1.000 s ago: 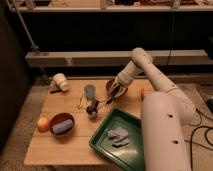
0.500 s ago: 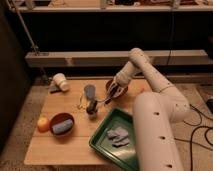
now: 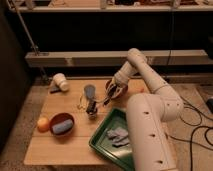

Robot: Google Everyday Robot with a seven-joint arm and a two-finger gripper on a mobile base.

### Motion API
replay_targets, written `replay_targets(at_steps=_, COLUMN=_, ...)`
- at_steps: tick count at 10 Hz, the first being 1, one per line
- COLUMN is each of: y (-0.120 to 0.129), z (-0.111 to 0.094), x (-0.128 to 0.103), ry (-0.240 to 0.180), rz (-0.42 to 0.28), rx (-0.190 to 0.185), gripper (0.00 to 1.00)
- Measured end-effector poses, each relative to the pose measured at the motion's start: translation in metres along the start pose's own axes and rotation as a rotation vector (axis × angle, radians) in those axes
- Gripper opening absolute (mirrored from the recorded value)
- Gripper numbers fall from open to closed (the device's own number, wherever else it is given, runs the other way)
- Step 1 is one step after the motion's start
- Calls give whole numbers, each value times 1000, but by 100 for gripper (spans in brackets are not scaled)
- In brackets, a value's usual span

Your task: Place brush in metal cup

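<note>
My gripper (image 3: 113,91) hangs over the back middle of the wooden table (image 3: 75,145), just above a dark brown bowl (image 3: 121,88). It is shut on the brush (image 3: 106,99), whose slim dark shape slants down and to the left from the fingers. The metal cup (image 3: 92,109), small and dark, stands a little left of and below the brush's lower end. Behind the cup stands a blue-grey tumbler (image 3: 89,91).
A white cup (image 3: 60,81) lies tipped at the back left. A small yellowish wiry item (image 3: 81,104) sits left of the metal cup. A red bowl (image 3: 62,123) and an orange fruit (image 3: 43,123) are front left. A green tray (image 3: 102,142) holds grey cloth (image 3: 118,134).
The gripper has shifted slightly to the left over the brown bowl, with the brush still in it. The arm's white body now fills more of the right foreground.
</note>
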State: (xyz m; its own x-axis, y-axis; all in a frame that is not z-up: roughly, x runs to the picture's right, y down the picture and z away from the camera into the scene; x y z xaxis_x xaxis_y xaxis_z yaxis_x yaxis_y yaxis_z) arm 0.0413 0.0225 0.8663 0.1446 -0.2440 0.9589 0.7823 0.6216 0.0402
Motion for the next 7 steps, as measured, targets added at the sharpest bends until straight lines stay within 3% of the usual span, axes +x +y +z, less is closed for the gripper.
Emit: replay_targets(at_steps=7, y=-2, z=2, x=0, ry=-3, rz=-2, rx=-3, gripper=3)
